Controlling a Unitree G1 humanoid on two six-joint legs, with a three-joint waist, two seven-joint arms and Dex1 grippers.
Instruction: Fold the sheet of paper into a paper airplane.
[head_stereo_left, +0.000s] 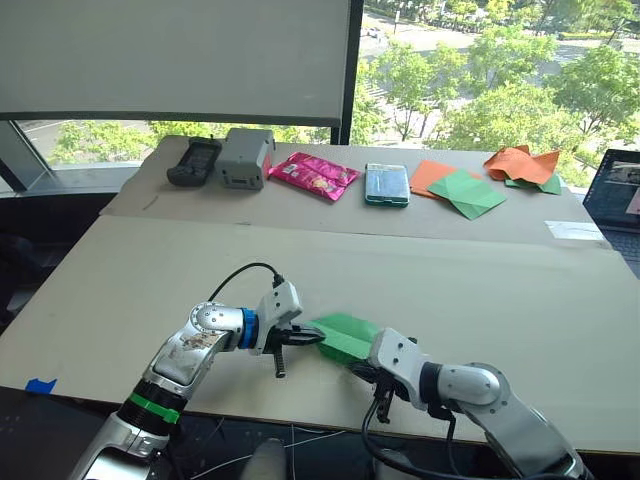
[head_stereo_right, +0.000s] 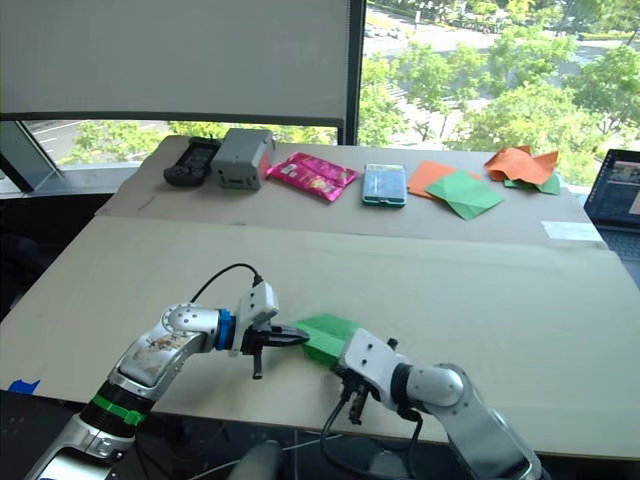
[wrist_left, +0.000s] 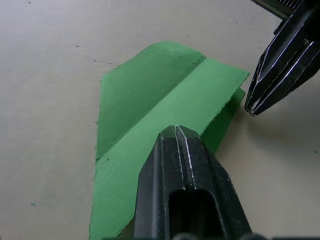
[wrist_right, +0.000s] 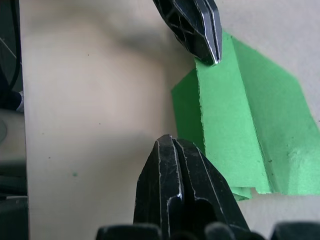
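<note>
The left gripper, fingers together, presses on the paper airplane; the right gripper, also closed, sits just beside it. Far behind the airplane lie a pink snack packet and orange sheets. The airplane is a creased green wedge

Beige table before sunlit window

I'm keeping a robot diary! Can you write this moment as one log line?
step: pressing fold | paper airplane: folded wedge, flat on table | left tool: shut, tip on paper | right tool: shut, beside paper
</note>
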